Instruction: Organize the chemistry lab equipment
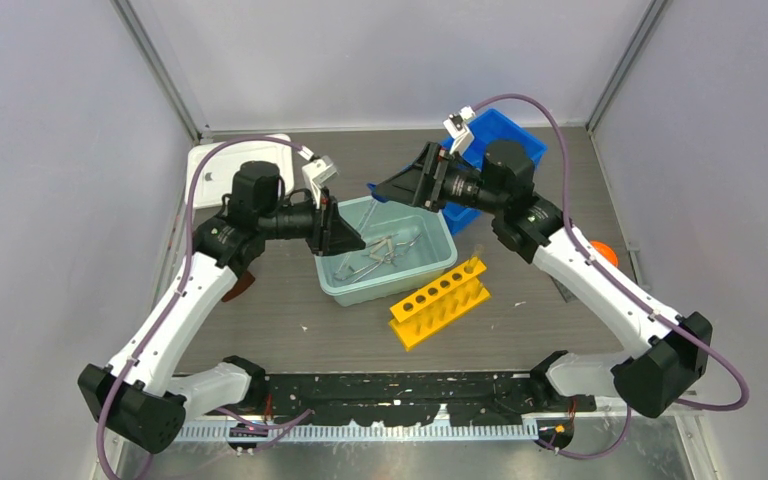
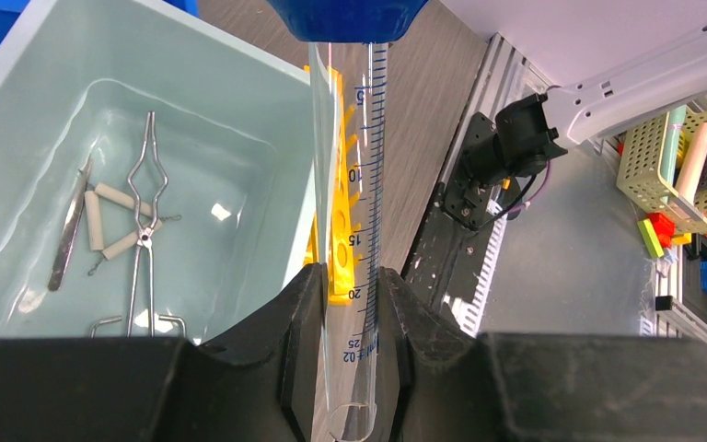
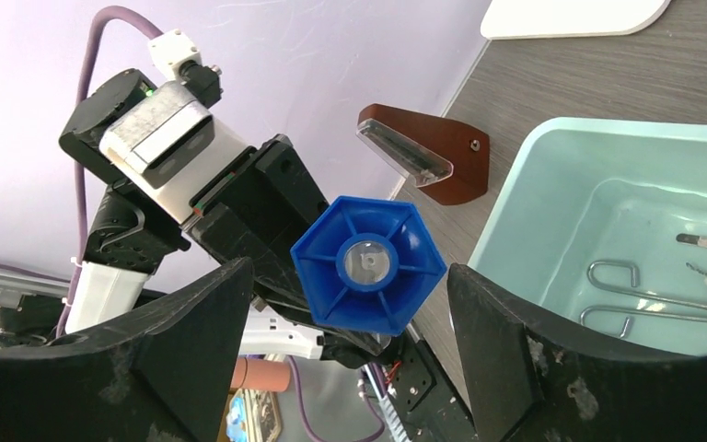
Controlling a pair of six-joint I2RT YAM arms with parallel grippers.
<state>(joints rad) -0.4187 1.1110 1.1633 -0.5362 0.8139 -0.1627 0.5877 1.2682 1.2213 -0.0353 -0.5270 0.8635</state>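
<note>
My left gripper (image 2: 352,276) is shut on the open end of a slim clear graduated tube (image 2: 350,138), which it holds level over the near-left rim of the pale teal tub (image 2: 83,37). The tube's blue hexagonal cap (image 3: 368,265) sits between the fingers of my right gripper (image 3: 348,276), which is open with a gap on each side. Silvery tongs (image 2: 143,212), a wire triangle (image 2: 115,221) and a flat metal tool (image 2: 69,230) lie in the tub. From above, the left gripper (image 1: 345,235) and right gripper (image 1: 385,190) face each other over the tub (image 1: 430,262).
A yellow test-tube rack (image 1: 440,300) lies just in front of the tub. The blue divided tray (image 1: 510,135) sits behind the right arm. A white board (image 1: 210,160) lies at the back left. A brown stand (image 3: 433,152) rests left of the tub.
</note>
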